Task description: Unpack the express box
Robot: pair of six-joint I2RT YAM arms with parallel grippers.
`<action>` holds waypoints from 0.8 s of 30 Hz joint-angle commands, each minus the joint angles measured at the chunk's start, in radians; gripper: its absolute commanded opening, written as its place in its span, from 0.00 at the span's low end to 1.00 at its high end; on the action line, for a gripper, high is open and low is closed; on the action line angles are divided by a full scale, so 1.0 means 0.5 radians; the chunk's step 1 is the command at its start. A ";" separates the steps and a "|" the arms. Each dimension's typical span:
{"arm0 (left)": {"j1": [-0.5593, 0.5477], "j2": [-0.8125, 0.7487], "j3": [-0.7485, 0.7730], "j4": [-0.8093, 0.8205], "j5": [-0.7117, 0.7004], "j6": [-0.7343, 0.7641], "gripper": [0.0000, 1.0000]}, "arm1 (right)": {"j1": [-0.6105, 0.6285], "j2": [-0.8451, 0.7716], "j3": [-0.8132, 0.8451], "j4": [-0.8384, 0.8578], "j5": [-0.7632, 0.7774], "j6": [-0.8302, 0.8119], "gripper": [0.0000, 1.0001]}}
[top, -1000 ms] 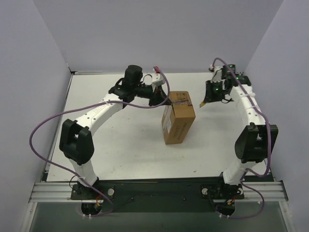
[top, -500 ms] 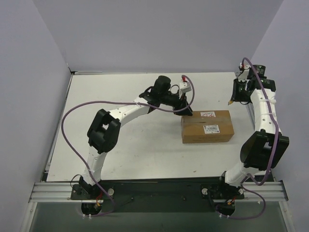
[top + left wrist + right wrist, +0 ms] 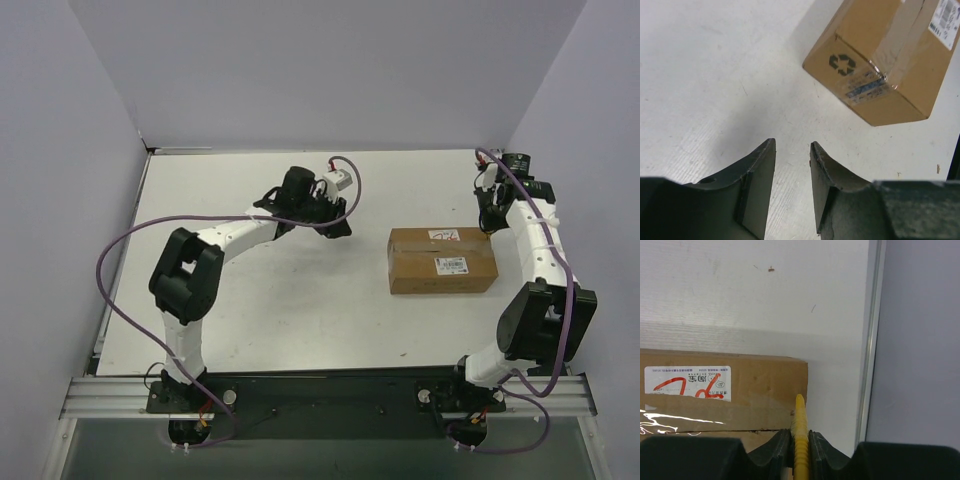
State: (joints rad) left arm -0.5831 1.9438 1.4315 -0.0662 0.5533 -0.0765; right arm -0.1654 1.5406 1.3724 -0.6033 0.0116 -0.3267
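right wrist view: right gripper (image 3: 800, 436) pinched a yellow knife (image 3: 799, 412) over the box (image 3: 755, 390), likely to slit it; left gripper (image 3: 792, 170) gaped empty.

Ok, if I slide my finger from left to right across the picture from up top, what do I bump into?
left arm → express box → right arm
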 commanded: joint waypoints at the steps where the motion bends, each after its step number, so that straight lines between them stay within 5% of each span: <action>1: -0.076 0.137 0.104 0.028 -0.042 -0.080 0.44 | -0.007 0.011 -0.042 0.004 0.244 -0.215 0.00; 7: -0.153 0.297 0.205 0.098 0.053 -0.123 0.44 | 0.002 -0.001 0.037 0.007 0.204 -0.169 0.00; 13: -0.159 0.297 0.190 0.093 0.084 -0.142 0.43 | 0.009 -0.093 0.381 -0.244 -0.170 0.095 0.00; 24: -0.153 0.239 0.116 0.074 0.117 -0.120 0.43 | -0.145 0.026 -0.097 0.175 0.311 -0.347 0.00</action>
State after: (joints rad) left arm -0.6647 2.1048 1.4754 -0.0555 0.5854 -0.1455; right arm -0.2104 1.4937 1.4220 -0.5838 0.0666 -0.4038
